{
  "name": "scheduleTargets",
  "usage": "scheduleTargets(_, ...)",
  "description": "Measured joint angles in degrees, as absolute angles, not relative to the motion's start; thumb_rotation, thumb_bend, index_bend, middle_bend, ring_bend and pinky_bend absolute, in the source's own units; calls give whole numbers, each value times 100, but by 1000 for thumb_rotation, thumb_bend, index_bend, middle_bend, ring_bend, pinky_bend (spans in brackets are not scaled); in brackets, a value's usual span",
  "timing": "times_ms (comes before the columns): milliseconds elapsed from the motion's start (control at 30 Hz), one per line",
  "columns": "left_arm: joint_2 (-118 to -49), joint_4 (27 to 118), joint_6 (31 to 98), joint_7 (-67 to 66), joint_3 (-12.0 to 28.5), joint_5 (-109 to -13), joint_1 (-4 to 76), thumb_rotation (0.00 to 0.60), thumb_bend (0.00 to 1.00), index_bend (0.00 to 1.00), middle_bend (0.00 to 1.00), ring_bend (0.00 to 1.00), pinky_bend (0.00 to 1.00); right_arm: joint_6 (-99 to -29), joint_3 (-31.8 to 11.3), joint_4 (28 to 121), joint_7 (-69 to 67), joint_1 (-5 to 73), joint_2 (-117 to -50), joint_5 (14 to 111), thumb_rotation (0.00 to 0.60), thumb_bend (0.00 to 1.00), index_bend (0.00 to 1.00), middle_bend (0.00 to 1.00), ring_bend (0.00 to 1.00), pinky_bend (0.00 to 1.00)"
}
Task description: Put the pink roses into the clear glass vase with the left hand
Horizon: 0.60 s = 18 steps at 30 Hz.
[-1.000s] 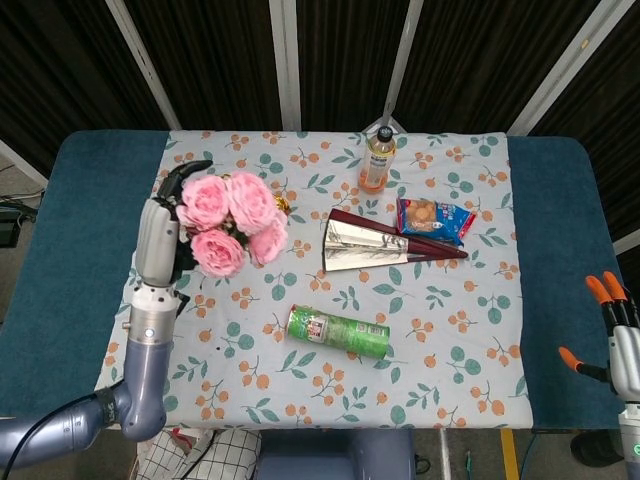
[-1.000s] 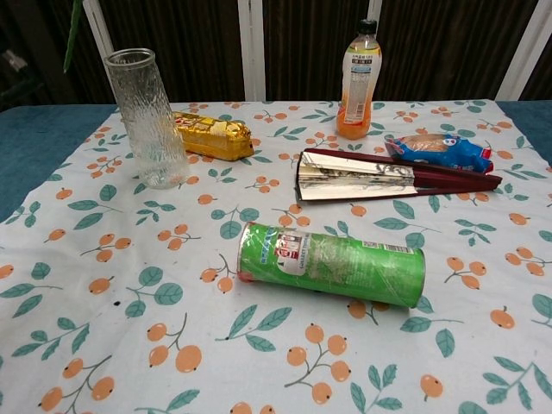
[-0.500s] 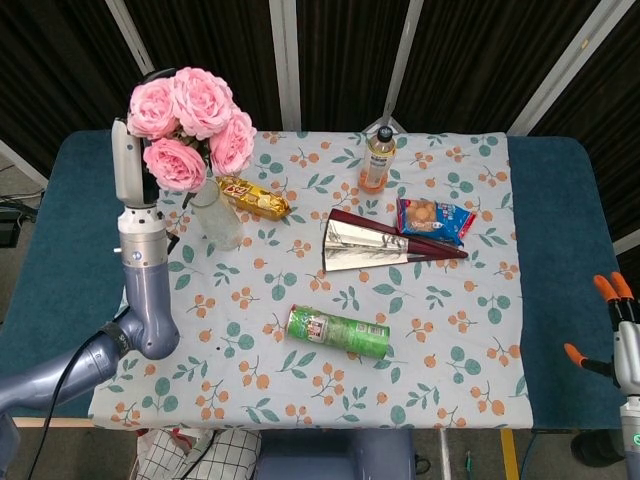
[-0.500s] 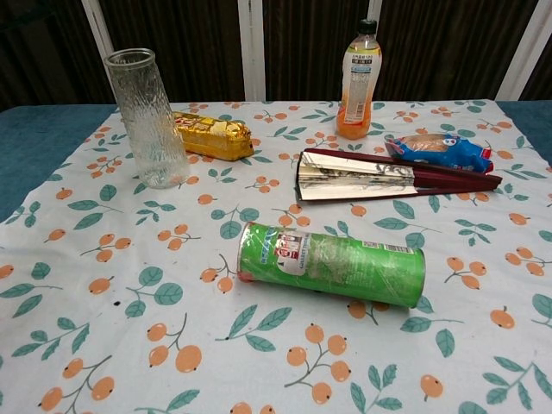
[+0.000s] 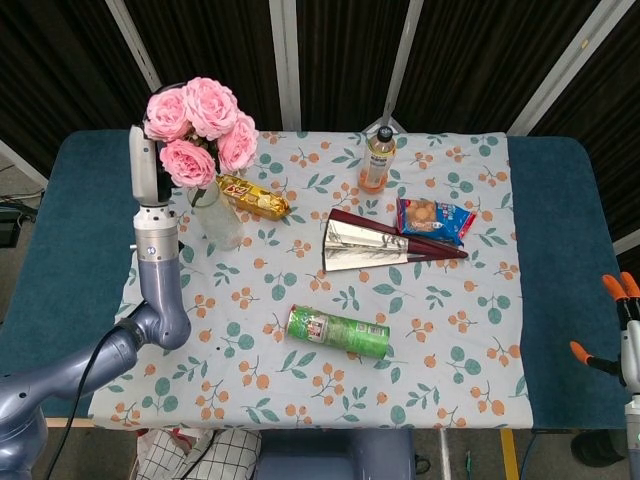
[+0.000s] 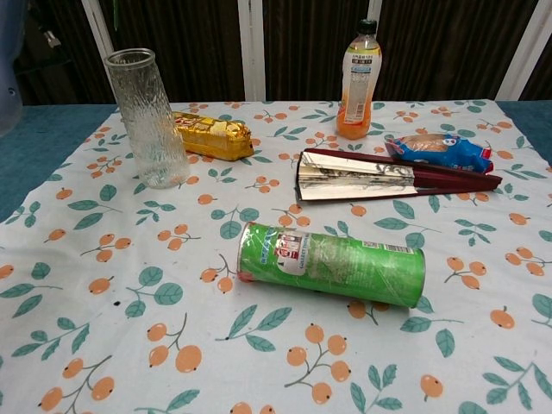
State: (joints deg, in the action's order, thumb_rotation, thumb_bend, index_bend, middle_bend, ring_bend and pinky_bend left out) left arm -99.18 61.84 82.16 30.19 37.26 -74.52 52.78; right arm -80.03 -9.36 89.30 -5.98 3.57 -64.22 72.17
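My left hand (image 5: 148,165) stands upright at the table's far left and holds the bunch of pink roses (image 5: 203,122) high in the head view. The blooms hang over the clear glass vase (image 5: 222,220), its mouth showing just below them. In the chest view the vase (image 6: 151,116) stands upright and empty, with no stems in it; the roses are above that frame. Only a blurred bit of the left arm (image 6: 9,60) shows there. My right hand (image 5: 622,335) hangs off the table's right front corner, fingers apart, holding nothing.
A gold snack pack (image 6: 211,135) lies right behind the vase. An orange drink bottle (image 6: 359,82) stands at the back. A half-open dark red folding fan, a blue snack bag (image 6: 440,151) and a green chips can (image 6: 332,263) lie on the floral cloth.
The left hand has moved the roses toward the back of the table and raised them slightly. The right hand has sunk a little.
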Motion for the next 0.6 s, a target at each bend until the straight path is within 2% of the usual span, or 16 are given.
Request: scheduleTargets(600,-10360,5062,8003,3635,3250,-7344,5351,600,504,439,533,231,230,-8016,-969,8928,-582,344,-6444,7185,600,161,148,0,0,11)
